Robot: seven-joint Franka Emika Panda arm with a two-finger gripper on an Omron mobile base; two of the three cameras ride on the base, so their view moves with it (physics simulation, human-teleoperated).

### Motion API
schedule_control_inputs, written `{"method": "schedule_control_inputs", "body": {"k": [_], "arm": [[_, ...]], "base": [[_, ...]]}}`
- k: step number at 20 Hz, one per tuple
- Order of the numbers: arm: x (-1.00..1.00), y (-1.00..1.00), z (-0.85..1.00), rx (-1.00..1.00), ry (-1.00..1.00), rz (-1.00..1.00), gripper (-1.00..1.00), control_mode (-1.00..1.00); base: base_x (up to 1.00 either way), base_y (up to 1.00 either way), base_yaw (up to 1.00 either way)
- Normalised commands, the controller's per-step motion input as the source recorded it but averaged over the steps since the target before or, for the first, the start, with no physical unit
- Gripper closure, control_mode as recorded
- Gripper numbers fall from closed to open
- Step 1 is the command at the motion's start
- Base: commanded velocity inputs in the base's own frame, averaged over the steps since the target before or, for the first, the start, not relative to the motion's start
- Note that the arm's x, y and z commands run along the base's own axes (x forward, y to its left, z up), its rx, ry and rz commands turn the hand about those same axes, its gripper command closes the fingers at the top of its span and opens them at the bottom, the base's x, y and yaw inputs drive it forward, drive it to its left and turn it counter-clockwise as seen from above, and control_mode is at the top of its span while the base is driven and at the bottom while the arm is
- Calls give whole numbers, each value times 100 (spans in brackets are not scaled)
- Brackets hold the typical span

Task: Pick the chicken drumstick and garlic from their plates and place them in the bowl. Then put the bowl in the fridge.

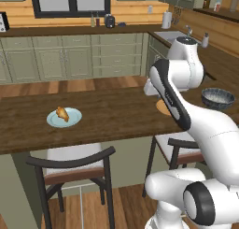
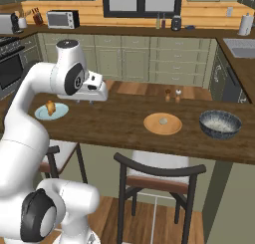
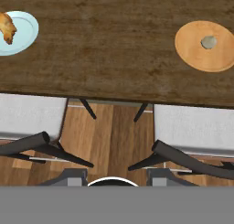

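Counter: a long dark wooden counter (image 2: 119, 121) runs across all three views, with two chairs tucked under its near edge.
Blue plate: the pale blue plate (image 1: 64, 117) lies toward the left end of the counter, about midway between the near and far edges; in the hand view it sits at the upper left corner (image 3: 18, 33).
Drumstick: the golden-brown chicken drumstick (image 1: 62, 113) lies on the blue plate, seen also in the right base view (image 2: 50, 107) and at the left edge of the hand view (image 3: 7, 27).
Wooden plate: the tan wooden plate (image 2: 163, 123) lies toward the right part of the counter, well apart from the blue plate; the arm hides most of it in the left base view.
Garlic: a small pale grey garlic (image 2: 163, 121) rests near the middle of the wooden plate, clear in the hand view too (image 3: 209, 42).
Bowl: the deep blue-grey bowl (image 2: 220, 124) with a pale speckled inside stands upright near the right end of the counter, just right of the wooden plate and apart from it; nothing lies in it.
Shakers: two small shakers (image 2: 172, 95) stand near the far edge of the counter, beyond the wooden plate.
Gripper: the white hand (image 2: 92, 91) hangs above the counter between the two plates, touching nothing.
Jaws: I cannot tell how wide they stand; the fingertips are not clear in any view.
Chairs: the left chair (image 1: 74, 167) and the right chair (image 2: 157, 176) have dark frames and pale seats.
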Motion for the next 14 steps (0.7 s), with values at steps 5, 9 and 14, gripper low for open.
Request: {"method": "schedule_control_inputs", "body": {"k": [5,9,14], "arm": [[0,0,0,0,0,0,-100,-100],[-4,36,-15,-2,0,0,-100,-100],[30,100,-21,-6,7,0,-100,-100]], "base": [[0,0,0],[0,0,0],[0,0,0]]}}
